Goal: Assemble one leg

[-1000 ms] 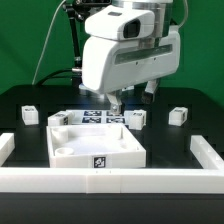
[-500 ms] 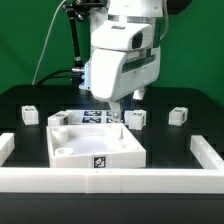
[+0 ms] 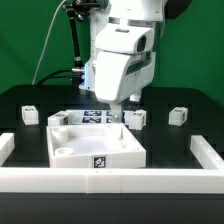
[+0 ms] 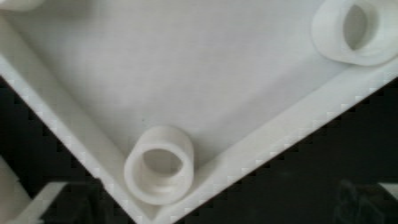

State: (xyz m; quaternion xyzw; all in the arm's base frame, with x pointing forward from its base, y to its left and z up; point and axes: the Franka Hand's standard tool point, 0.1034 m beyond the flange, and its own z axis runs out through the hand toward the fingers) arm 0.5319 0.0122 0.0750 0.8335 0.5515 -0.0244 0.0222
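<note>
**Above the panel (image 3: 75, 155) corner: gripper (image 3: 117, 107) alignment**

The gripper hovers over a corner hole (image 4: 160, 165), presumably to register its position. The jaws are open. The leg (image 3: 135, 119) stands on the worktop (image 3: 30, 132) just beside the panel, not grasped.

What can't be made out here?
- Tool: open or shut is unclear in the exterior view. The fingers are tiny and blend into the white arm. The wrist view shows them apart.
- Marker board: exterior view, mostly hidden by the tool and the panel.
- Legs: exterior view, tags too small to read.
- Panel: the wrist view's edges cut off all but one corner.
</note>
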